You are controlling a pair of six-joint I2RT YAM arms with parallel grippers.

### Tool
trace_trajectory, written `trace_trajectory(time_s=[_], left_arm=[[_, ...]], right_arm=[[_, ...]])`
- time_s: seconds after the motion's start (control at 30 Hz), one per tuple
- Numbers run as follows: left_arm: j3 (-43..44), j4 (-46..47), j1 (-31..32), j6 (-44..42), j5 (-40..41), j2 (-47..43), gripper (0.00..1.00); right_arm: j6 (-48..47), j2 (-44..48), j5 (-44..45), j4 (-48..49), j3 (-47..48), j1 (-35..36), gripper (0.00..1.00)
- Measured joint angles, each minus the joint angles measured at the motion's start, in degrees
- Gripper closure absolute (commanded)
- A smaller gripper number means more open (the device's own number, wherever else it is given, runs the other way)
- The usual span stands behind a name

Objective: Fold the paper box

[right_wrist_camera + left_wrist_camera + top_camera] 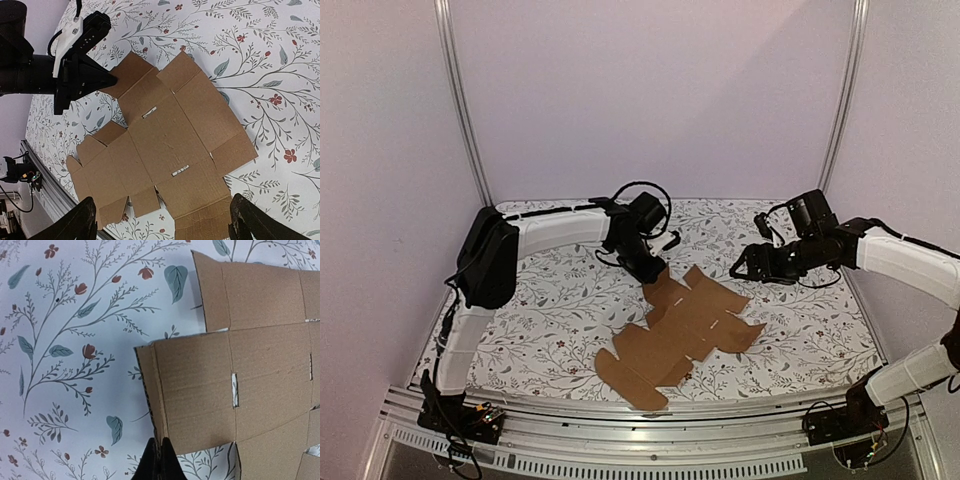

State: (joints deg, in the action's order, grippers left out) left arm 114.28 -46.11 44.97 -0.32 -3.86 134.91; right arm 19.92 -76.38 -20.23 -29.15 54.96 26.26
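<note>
While right gripper gapes empty | left gripper seemingly pinches paper box edge

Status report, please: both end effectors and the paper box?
Left end effector shut on paper box far flap. Right end effector open, apart. Box unfolded. Nothing obstructing.

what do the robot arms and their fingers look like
The left arm and the right arm both have smooth white shells between bulky black joints. The wrists and fingers are matte black. A thin black cable loops above the left wrist. The black bases carry small coloured wires.
</note>
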Motion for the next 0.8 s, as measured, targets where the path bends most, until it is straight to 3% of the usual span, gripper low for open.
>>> trace_trajectory(time_s=[0.3, 0.8], left_arm=[[-11.6, 5.4, 0.0, 0.0, 0.7, -7.5, 1.00], [-34.2, 28.1, 0.0, 0.1, -1.7, -22.7, 1.00]], right_arm=[[-5.4, -3.7, 4.2, -3.9, 7.7, 0.0, 0.13], [-13.6, -12.1, 6.3, -5.1, 15.8, 0.2, 0.31]])
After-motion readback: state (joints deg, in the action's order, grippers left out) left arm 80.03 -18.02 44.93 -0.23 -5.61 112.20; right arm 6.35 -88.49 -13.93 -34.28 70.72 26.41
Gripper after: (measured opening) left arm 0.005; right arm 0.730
